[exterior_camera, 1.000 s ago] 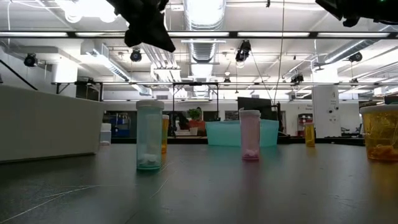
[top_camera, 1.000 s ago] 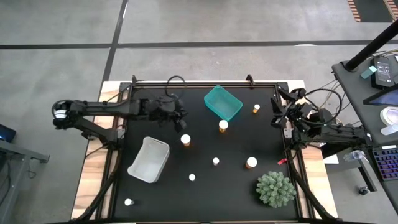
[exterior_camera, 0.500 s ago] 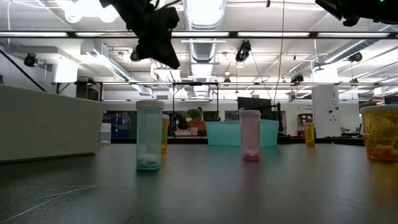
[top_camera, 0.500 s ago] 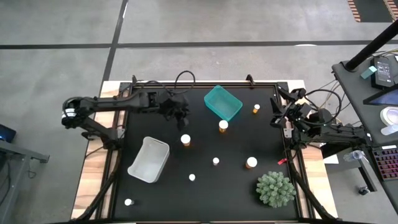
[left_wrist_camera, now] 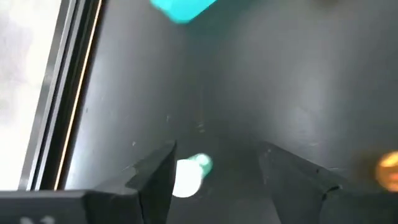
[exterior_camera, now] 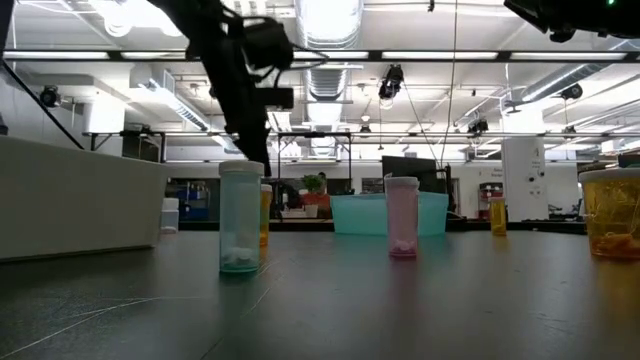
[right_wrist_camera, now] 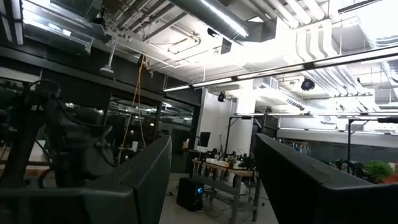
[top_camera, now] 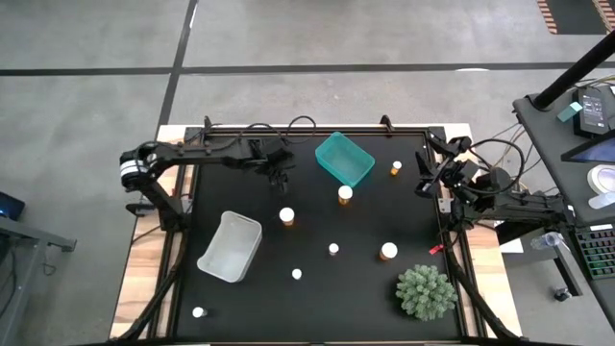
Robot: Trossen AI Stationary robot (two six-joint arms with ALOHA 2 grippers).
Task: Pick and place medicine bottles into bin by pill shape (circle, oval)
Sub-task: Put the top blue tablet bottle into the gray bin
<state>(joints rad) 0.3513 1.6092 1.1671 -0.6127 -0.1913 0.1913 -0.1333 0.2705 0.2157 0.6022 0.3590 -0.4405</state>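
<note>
My left gripper [top_camera: 279, 170] is open and low over the table's far left part, left of the teal bin [top_camera: 344, 159]. In the left wrist view a small bottle with a white cap and teal body [left_wrist_camera: 188, 175] sits between the open fingers [left_wrist_camera: 214, 152], close beside one finger. Other bottles stand on the black table: amber ones [top_camera: 286, 215] [top_camera: 345, 194] [top_camera: 396, 167] [top_camera: 388, 252] and small white-capped ones [top_camera: 333, 249] [top_camera: 297, 274] [top_camera: 199, 312]. My right gripper [top_camera: 426, 180] is open and empty at the table's right edge. My left gripper comes at the teal bottle from above at a slant. The bottle's white cap [left_wrist_camera: 184, 179] lies right beside one finger [left_wrist_camera: 155, 177]. Whether that finger touches it, I cannot tell.
A white bin [top_camera: 231, 247] lies at the near left. A green spiky plant [top_camera: 426, 293] stands at the near right. In the low view a teal bottle [exterior_camera: 240, 215] and a pink bottle [exterior_camera: 402, 215] stand in front of the teal bin [exterior_camera: 388, 213].
My left gripper has gone down and toward the table's far edge, a little nearer the teal bin. The bottles and bins that show have stayed in place.
</note>
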